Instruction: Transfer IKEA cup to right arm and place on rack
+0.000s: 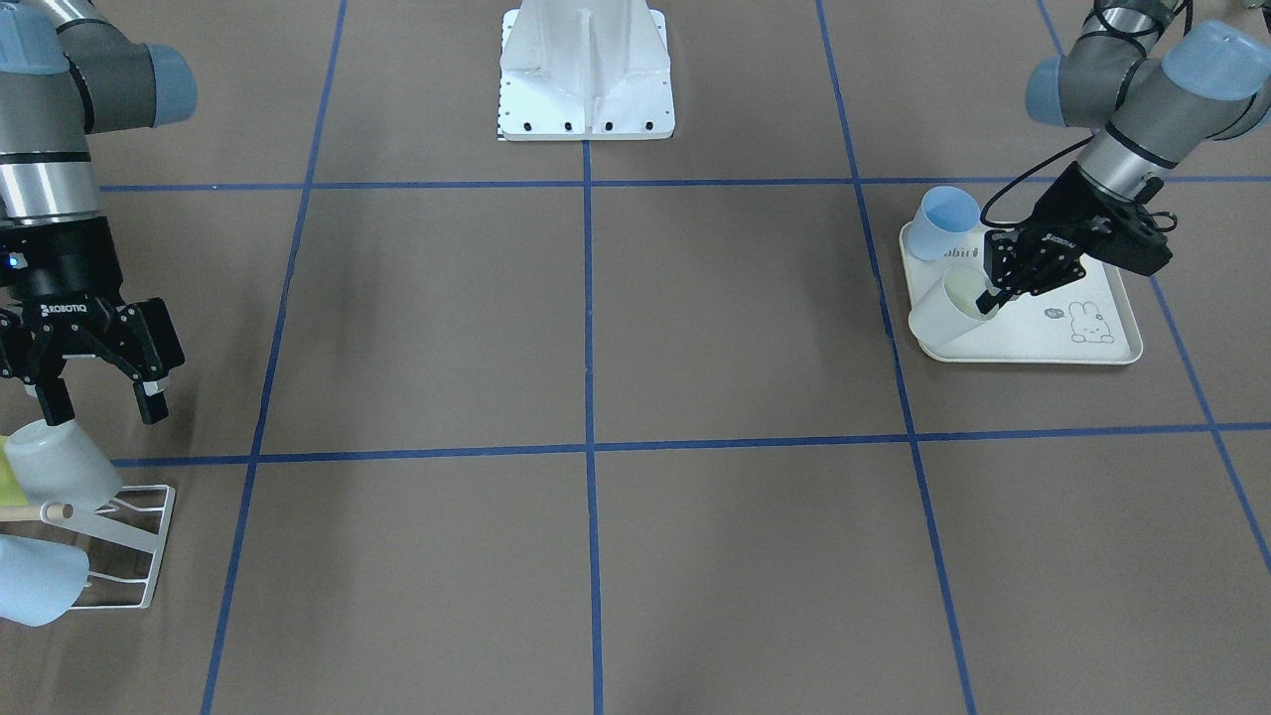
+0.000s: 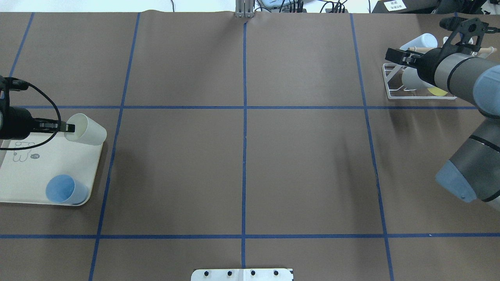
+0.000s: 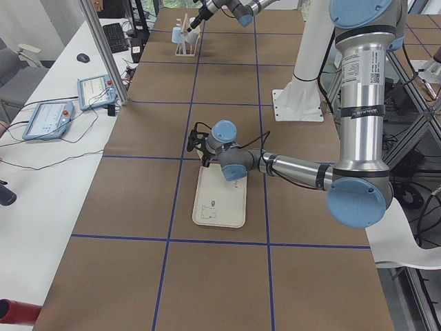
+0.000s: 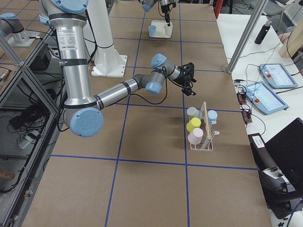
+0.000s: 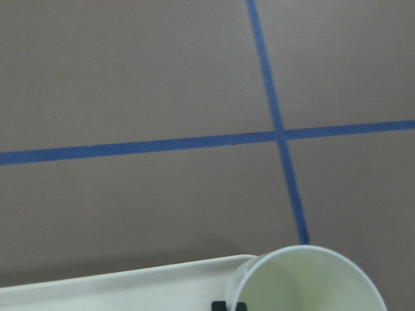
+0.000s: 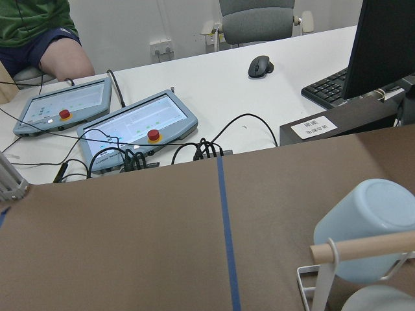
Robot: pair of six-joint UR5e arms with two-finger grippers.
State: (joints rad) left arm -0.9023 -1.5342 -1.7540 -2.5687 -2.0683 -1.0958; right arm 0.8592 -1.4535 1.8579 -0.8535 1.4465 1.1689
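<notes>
Closest to the lens: pale cream plastic cup [image 5: 311, 282], its open mouth filling the bottom of the left wrist view
Cup's place: tipped over at the corner of the cream rabbit-print tray [image 1: 1043, 336], base jutting past the rim over the brown taped counter [image 1: 695, 328]; I cannot tell whether it touches the tray
Left tool [image 1: 991, 296]: closed on the cup's rim, one finger inside the mouth and one outside; pinching the thin wall probably leaves the body free for the other arm to take
Right tool [image 1: 102, 402]: fingers spread, holding nothing, hanging just above the small white wire rack [image 1: 139, 556], well apart from the cup
Rack's load: pale wooden rod [image 1: 40, 512] runs through it; a white cup [image 1: 65, 462] and a light blue cup [image 1: 35, 581] sit on its prongs
Tray's other load: upright sky-blue tumbler [image 1: 943, 223], near the left tool but apart from it
Stage: early, by my reading; grasp made, hand-over not begun
Next need: lift the cup clear of the tray and carry it toward the middle, with the right arm leaving the rack to meet it
Risk: a rim pinch may let the cup swing or slip
</notes>
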